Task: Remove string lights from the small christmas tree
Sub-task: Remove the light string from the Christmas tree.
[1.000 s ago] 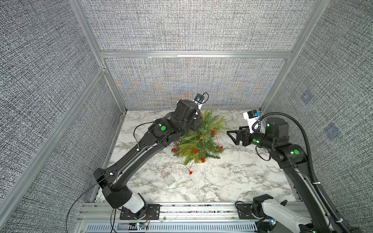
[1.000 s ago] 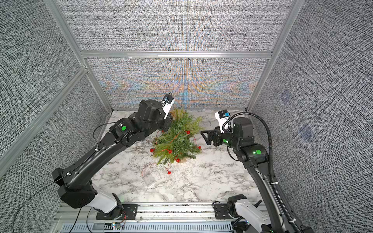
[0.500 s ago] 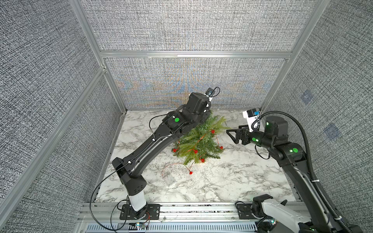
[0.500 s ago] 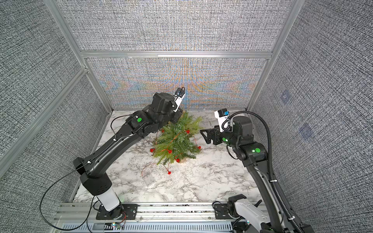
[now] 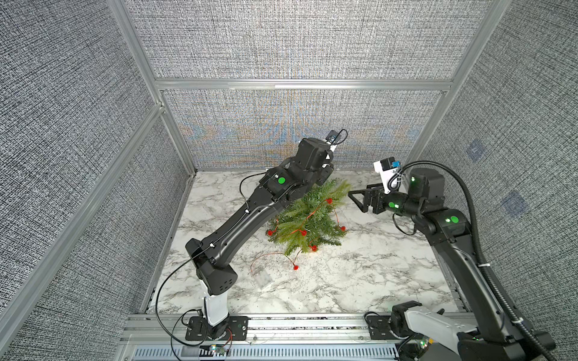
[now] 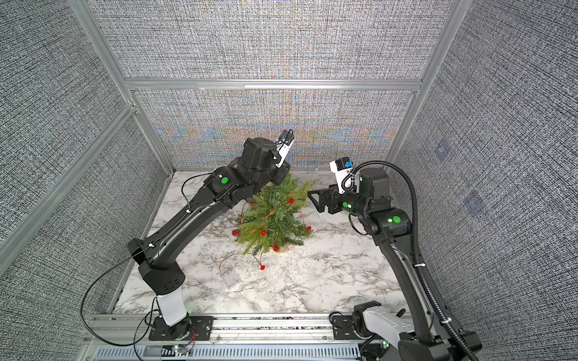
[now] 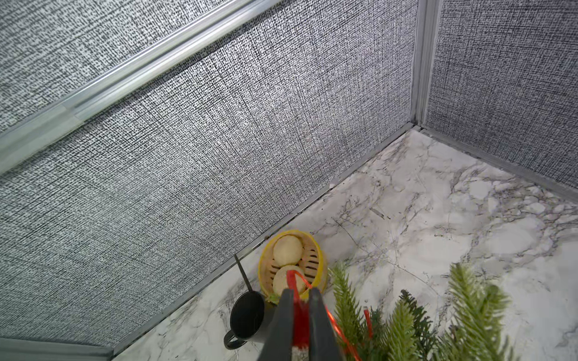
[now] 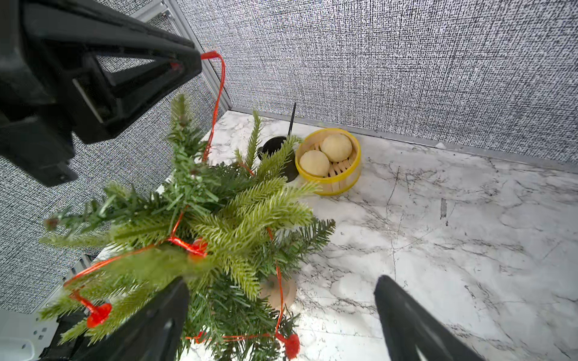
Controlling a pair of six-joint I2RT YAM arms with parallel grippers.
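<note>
Between the tips of your left pincer (image 7: 301, 300), clamped tight, sits the upper end of the string lights (image 8: 219, 93); below it the wire winds through the small christmas tree (image 8: 225, 212). Your right pincer (image 8: 281, 290) gapes wide beside the tree, holding nothing. Lift now and the snagged wire may topple it.

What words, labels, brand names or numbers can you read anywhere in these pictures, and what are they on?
No text can be read anywhere.
The small christmas tree, string lights, black mug and yellow steamer basket show no print.
Blue patch on the right wrist camera: too small to read.
Green dots on the arms: plain, no letters.
</note>
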